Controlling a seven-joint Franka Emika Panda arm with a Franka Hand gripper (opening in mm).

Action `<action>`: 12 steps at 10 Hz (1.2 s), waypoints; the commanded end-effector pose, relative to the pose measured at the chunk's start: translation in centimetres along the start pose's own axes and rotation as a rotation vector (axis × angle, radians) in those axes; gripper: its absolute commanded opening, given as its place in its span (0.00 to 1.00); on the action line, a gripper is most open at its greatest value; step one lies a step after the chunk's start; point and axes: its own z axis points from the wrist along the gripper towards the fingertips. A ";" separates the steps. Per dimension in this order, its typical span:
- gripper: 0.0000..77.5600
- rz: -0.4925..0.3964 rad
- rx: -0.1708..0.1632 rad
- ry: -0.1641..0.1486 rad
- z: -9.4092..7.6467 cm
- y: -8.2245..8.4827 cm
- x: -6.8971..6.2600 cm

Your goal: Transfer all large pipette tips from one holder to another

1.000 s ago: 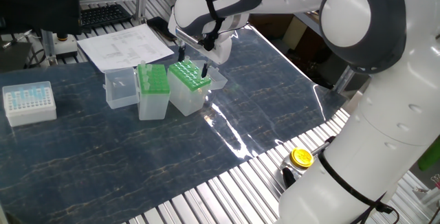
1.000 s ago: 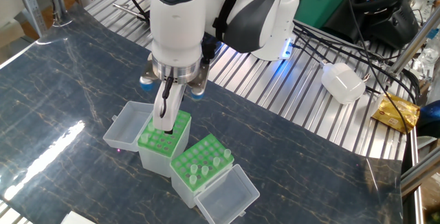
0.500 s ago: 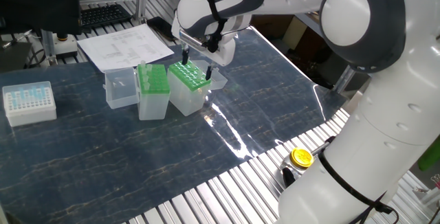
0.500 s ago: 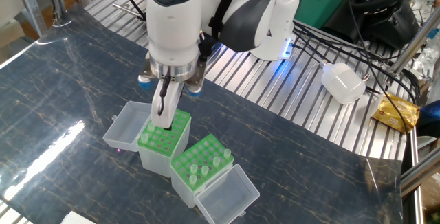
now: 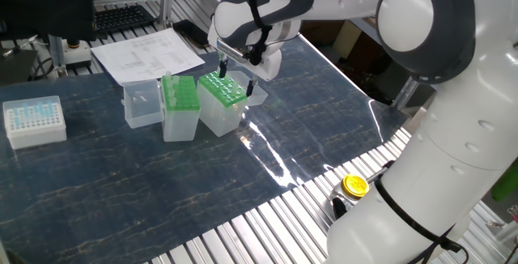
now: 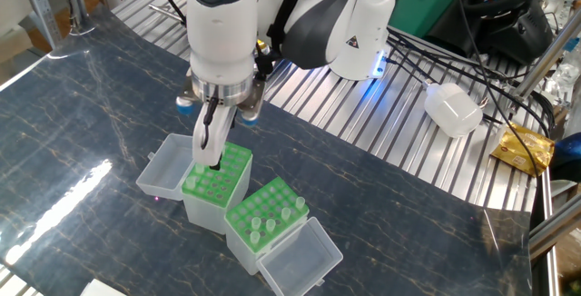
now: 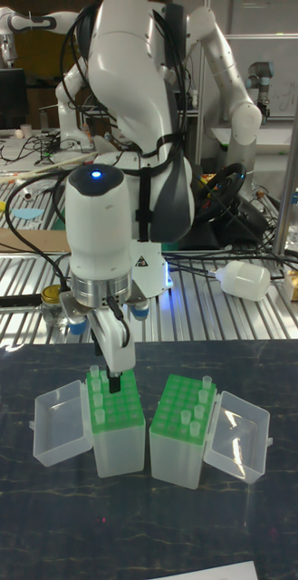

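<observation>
Gripper [image 6: 214,158]: hangs left of centre in the other fixed view, just above the one holder [image 6: 221,184]. The fingers are wide apart; no tip is held between them.
Large pipette tips [image 7: 96,391]: a few stand along the left edge of that holder; others [image 6: 269,224] stand in another [image 6: 265,238].
Boxes: side by side, lower centre, lids open.

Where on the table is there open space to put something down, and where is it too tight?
Bare dark mat runs between the white box and the metal slats near the yellow cap, in front of the green racks. More lies right of the gripper, toward the table's far edge. It is crowded around the two green-topped boxes with their open lids, and by the papers.
</observation>
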 end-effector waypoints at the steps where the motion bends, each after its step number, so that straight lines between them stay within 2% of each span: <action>1: 1.00 0.005 -0.013 -0.007 0.8 -0.9 -0.1; 12: 1.00 -0.006 -0.031 -0.016 1.3 -1.9 0.0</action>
